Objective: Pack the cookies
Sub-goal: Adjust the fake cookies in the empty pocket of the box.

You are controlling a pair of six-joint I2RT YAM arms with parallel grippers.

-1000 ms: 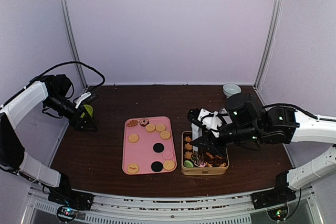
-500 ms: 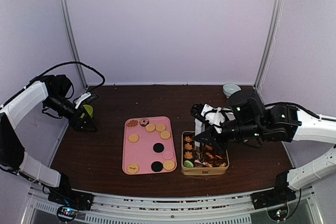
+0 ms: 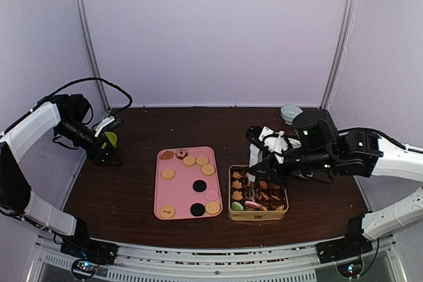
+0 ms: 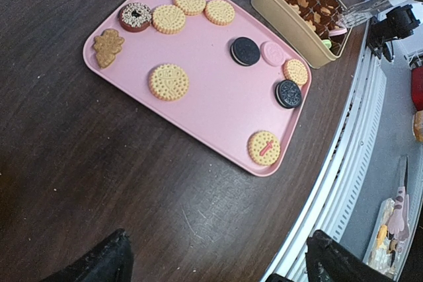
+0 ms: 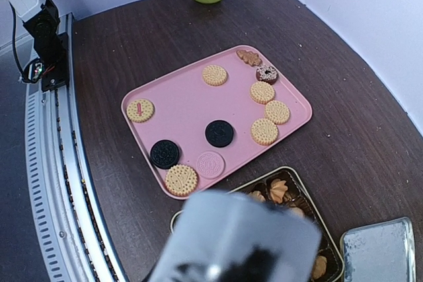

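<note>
Found cookies (image 4: 168, 82) on pink tray (image 4: 211, 97), more in tin (image 3: 258, 216) alongside. Saw left gripper (image 4: 218, 249) spread wide near green bowl (image 3: 111, 139). Cannot tell right gripper (image 3: 256, 166) grip above tin: blurred grey mass (image 5: 238, 236) blocks wrist view. Noted metal lid (image 5: 380, 252) beside tin.

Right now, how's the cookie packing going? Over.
Left gripper open, far left. Right gripper above tin, grip unclear. Eleven cookies on pink tray. Nothing blocking.

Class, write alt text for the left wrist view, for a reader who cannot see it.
A pink tray holding eleven cookies, mostly tan, two black, one pink, lies on a dark wooden table. A tan tin of more cookies sits at upper right; the open left gripper frames the bottom.
</note>
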